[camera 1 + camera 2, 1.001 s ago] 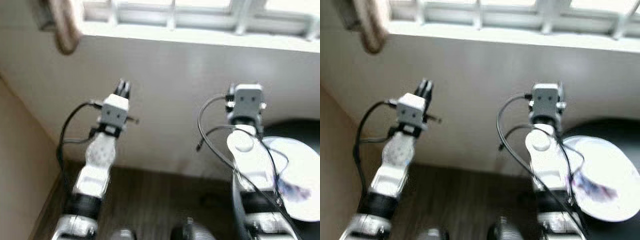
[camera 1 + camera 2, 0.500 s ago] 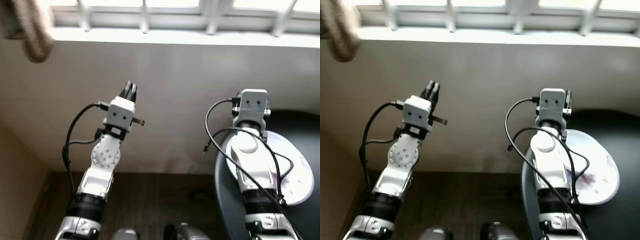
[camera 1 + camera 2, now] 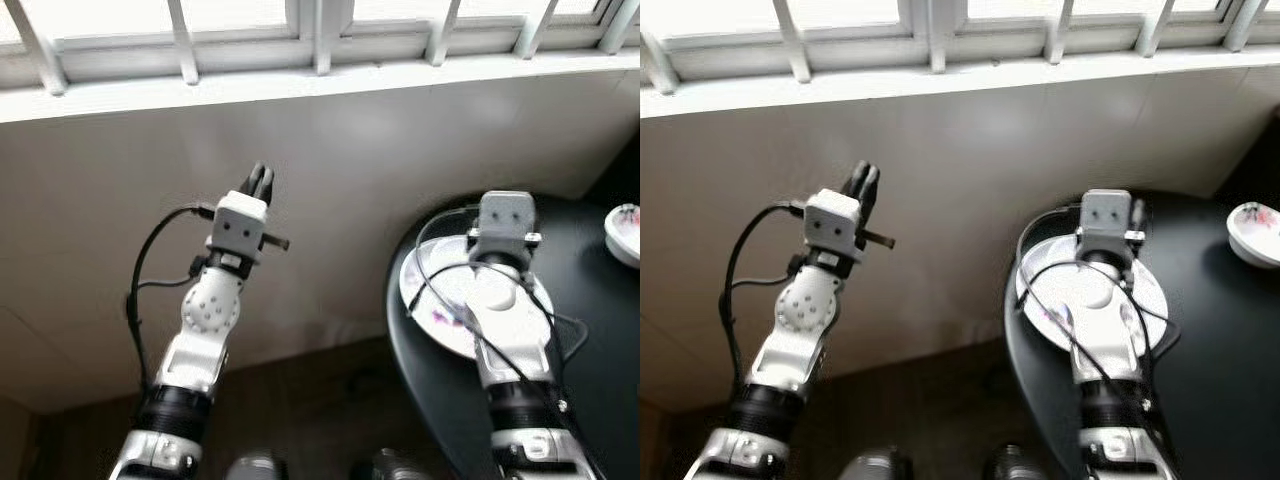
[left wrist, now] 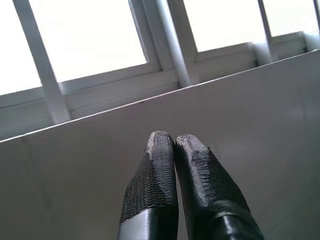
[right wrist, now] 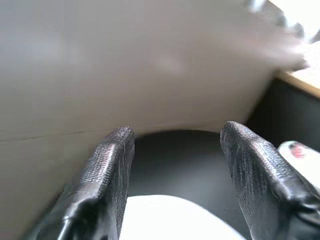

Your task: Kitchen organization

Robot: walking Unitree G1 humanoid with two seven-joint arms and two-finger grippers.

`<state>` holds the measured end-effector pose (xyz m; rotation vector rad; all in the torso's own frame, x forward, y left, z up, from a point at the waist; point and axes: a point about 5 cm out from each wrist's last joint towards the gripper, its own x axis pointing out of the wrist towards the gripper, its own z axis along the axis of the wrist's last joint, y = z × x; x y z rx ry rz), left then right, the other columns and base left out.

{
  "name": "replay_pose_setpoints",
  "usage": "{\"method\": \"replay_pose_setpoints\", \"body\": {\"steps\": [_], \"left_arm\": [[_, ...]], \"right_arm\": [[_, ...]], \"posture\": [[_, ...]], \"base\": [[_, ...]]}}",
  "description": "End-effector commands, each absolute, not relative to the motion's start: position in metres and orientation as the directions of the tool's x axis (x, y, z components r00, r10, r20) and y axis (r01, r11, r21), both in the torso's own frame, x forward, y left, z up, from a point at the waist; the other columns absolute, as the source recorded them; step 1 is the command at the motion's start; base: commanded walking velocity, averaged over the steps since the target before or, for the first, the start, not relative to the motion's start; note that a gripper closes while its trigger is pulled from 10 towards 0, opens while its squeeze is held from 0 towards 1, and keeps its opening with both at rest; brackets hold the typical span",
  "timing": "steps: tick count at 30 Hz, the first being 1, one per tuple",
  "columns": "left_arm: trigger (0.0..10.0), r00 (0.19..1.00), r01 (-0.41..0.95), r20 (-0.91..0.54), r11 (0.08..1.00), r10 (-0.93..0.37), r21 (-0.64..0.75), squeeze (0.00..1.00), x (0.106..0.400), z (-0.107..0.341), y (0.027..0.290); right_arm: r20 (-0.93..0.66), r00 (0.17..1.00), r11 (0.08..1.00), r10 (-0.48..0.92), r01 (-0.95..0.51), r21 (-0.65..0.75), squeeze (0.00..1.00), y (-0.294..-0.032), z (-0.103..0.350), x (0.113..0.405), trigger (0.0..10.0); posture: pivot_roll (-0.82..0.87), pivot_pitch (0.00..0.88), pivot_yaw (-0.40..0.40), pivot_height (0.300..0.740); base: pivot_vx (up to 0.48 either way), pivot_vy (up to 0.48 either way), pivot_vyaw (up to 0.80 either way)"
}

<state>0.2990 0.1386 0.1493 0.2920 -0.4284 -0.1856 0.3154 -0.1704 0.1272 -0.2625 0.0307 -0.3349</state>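
The right gripper (image 5: 175, 150) has its fingers spread wide above the white plate (image 3: 1040, 300), which lies on the round black surface (image 3: 1200, 350), much of it hidden under the arm. The left gripper (image 4: 175, 142) points at the wall (image 3: 350, 170), fingers pressed together, empty. A small bowl (image 3: 1255, 232) far beyond the right fingers is cut off at the edge.

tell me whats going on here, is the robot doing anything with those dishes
The robot stands at a round black table beside a wall under a window. Its right hand is open and raised over a white plate near the table's edge, holding nothing. Its left hand is shut and empty, pointing up at the wall, away from the table. A small white bowl sits farther along the table to the robot's right. Nothing has been picked up yet.
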Motion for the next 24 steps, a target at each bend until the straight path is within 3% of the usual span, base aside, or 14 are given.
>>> {"method": "replay_pose_setpoints", "body": {"steps": [1, 8, 15, 17, 24], "left_arm": [[10.0, 0.889, 0.127, 0.383, 0.938, -0.252, 0.322, 0.0, 0.299, 0.15, 0.133], [10.0, 0.887, 0.129, 0.384, 0.937, -0.256, 0.325, 0.0, 0.299, 0.15, 0.133], [10.0, 0.887, 0.129, 0.384, 0.937, -0.255, 0.325, 0.0, 0.299, 0.15, 0.133], [10.0, 0.889, 0.131, 0.378, 0.935, -0.259, 0.33, 0.0, 0.298, 0.148, 0.132], [10.0, 0.89, 0.132, 0.374, 0.932, -0.262, 0.337, 0.0, 0.298, 0.147, 0.132]], "right_arm": [[0.035, 0.948, 0.917, -0.317, 0.315, -0.245, 0.0, -0.173, 0.132, 0.317, 10.0], [-0.014, 0.975, 0.943, -0.223, 0.212, -0.257, 0.0, -0.159, 0.127, 0.318, 10.0], [-0.019, 0.977, 0.944, -0.214, 0.202, -0.26, 0.0, -0.159, 0.126, 0.318, 10.0], [-0.263, 0.957, 0.951, -0.125, 0.04, -0.307, 0.0, -0.143, 0.087, 0.31, 10.0], [-0.351, 0.929, 0.966, -0.114, 0.022, -0.257, 0.0, -0.141, 0.076, 0.306, 10.0]], "posture": [[0.15, 0.0, -0.029, 0.74], [0.15, 0.0, -0.029, 0.74], [0.15, 0.0, -0.029, 0.74], [0.15, 0.0, -0.033, 0.74], [0.15, 0.0, -0.034, 0.74]], "base": [[0.0, 0.0, 0.0], [0.0, 0.0, 0.0], [0.0, 0.0, 0.0], [0.0, 0.0, 0.0], [0.0, 0.0, 0.0]]}}
